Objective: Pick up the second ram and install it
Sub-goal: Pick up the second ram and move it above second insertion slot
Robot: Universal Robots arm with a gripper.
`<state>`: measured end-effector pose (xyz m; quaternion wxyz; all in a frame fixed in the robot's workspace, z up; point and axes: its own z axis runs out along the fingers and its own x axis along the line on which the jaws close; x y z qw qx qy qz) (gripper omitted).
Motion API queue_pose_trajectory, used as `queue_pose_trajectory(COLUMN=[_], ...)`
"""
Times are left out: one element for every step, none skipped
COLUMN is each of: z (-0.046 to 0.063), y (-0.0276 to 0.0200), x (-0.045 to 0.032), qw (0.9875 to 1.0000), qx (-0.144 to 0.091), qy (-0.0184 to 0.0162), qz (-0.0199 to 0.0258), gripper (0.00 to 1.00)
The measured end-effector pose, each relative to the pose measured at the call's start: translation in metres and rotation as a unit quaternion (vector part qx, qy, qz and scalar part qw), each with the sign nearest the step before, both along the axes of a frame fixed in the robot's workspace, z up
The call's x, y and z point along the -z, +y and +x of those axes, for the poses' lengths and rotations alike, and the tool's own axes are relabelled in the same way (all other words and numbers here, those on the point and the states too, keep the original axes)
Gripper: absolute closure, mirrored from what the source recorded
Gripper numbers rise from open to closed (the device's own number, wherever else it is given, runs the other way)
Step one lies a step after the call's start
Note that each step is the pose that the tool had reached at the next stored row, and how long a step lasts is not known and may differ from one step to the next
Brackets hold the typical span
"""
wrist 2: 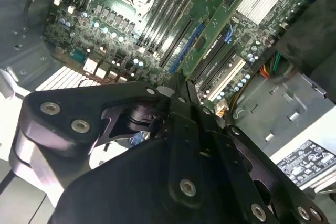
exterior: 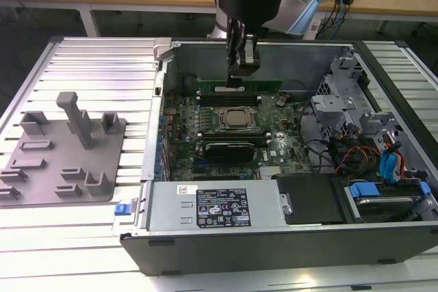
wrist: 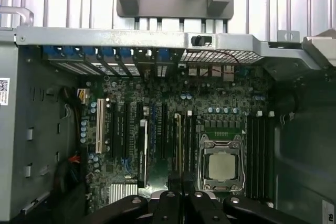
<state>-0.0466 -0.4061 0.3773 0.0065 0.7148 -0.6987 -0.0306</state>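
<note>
An open computer case [exterior: 161, 169] lies on a slatted metal counter [exterior: 102, 66], filling the counter's middle and the exterior view's right. A grey holder plate [exterior: 61, 169] with upright posts lies near the counter's edge on the exterior view's left, well apart from the arm. The arm reaches down into the case from the far edge. Its claw [exterior: 235, 83] is closed narrowly on the middle of the second ram [exterior: 263, 86], a thin green strip held on edge in the air above the board. In the first wrist view the ram [wrist: 177, 145] appears edge-on just beside the socket [wrist: 220, 166]. It is not yet seated.
</note>
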Motion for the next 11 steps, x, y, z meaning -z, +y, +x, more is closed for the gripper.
queue_pose_trajectory(z=[0.000, 0.000, 0.000, 0.000, 0.000, 0.000, 0.000, 0.000, 0.000, 0.000, 0.000], y=[0.0006, 0.0012, 0.0021, 0.0031, 0.0053, 0.0076, 0.0105, 0.0115, 0.0118, 0.0119, 0.0119], x=[0.0040, 0.0075, 0.0104, 0.0126, 0.0163, 0.0202, 0.0259, 0.0276, 0.0290, 0.0305, 0.0326], qw=[1.0000, 1.0000, 1.0000, 1.0000, 1.0000, 1.0000, 0.9999, 0.9999, 0.9999, 0.9999, 0.9999], qx=[0.000, 0.000, 0.000, 0.001, 0.004, 0.007, 0.013, 0.015, 0.016, 0.016, 0.016], qy=[0.0000, 0.0000, 0.0000, 0.0000, 0.0000, -0.0001, 0.0000, -0.0001, 0.0000, 0.0000, 0.0000], qz=[0.0000, 0.0000, 0.0000, 0.0000, 0.0000, 0.0001, 0.0001, 0.0001, 0.0000, 0.0000, 0.0000], gripper=[0.91, 0.91, 0.91, 0.91, 0.91, 0.91, 0.91, 0.91, 0.91, 0.91, 0.91])
